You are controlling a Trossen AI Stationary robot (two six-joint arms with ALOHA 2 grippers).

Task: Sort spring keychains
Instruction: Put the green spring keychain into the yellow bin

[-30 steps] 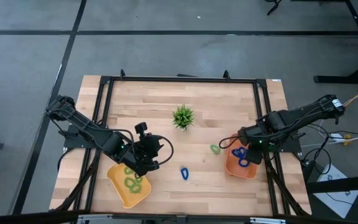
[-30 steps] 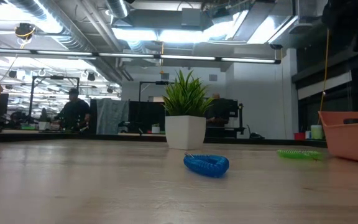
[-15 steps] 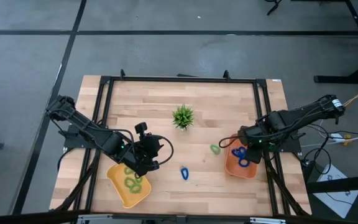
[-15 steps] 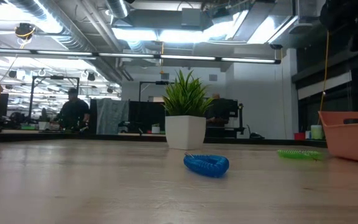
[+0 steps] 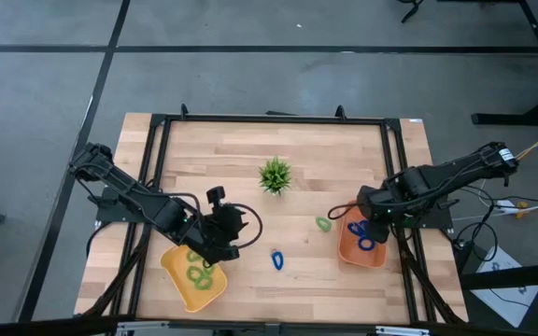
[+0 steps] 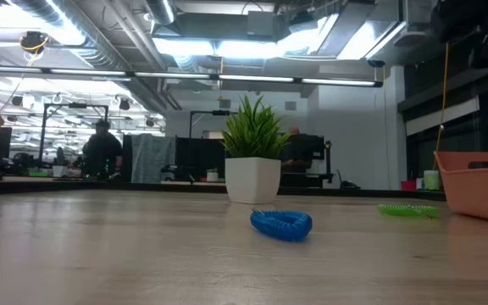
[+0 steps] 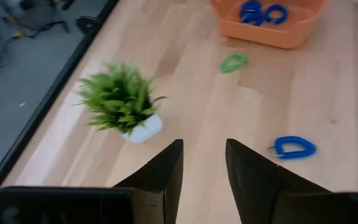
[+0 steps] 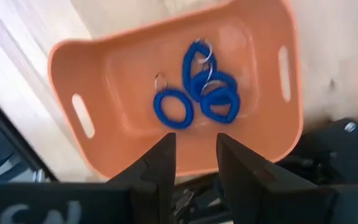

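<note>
Four blue coiled spring keychains lay in the orange plastic tray at 4 o'clock; one blue and one green remained on the wooden tabletop. Right claw hovered above the tray, empty, parted wider than before; left claw open at 8 o'clock. Risk: strays sliding away under contact.

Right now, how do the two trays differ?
The orange tray sits under the right end effector and holds only blue keychains. The yellow tray sits under the left end effector and holds only green keychains. Both are shallow and lie near the table's front edge.
</note>
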